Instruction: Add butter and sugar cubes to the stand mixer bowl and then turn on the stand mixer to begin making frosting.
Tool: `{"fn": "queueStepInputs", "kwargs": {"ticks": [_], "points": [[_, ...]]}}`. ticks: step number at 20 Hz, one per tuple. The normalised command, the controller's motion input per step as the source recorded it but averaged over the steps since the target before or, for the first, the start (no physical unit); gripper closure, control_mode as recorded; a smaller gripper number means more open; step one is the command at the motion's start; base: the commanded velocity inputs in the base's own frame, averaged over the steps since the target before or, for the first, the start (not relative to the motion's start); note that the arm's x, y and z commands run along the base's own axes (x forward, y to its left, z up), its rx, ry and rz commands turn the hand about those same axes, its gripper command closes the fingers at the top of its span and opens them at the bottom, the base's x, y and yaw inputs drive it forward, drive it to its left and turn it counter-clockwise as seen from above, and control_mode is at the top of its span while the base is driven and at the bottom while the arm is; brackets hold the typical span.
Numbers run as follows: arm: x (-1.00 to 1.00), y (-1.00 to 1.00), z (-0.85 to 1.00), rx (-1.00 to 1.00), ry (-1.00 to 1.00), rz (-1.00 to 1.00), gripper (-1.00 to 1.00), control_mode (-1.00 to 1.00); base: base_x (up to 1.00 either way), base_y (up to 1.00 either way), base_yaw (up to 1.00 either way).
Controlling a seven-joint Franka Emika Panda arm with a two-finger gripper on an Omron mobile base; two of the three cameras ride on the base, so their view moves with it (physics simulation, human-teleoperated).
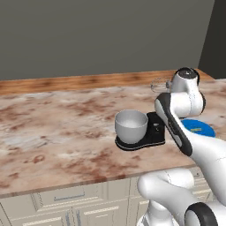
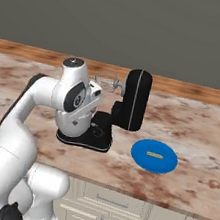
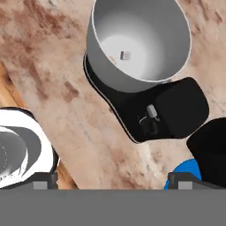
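Bowl (image 3: 137,44) sits on the black mixer (image 2: 125,107) base on the table (image 1: 53,128), a small cube (image 3: 125,55) inside. Butter (image 2: 154,154) waits on the blue plate (image 2: 139,157), right of the mixer. The end effector (image 3: 112,178) hovers above the base, released and empty, so the plate lies off to its right.

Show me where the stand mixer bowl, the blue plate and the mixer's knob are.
stand mixer bowl (image 1: 131,125): left base view, outer wall.
blue plate (image 2: 167,159): right base view, bare top surface.
knob (image 3: 151,111): hand view, its top.
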Motion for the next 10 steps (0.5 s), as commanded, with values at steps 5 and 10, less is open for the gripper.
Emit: {"fn": "queueStepInputs", "kwargs": {"ticks": [5, 10], "points": [[-0.01, -1.00, 0.00, 0.13, 0.00, 0.09, -1.00, -1.00, 0.00, 0.00, 0.00], [0.11, -1.00, 0.00, 0.14, 0.00, 0.12, -1.00, -1.00, 0.00, 0.00, 0.00]]}}
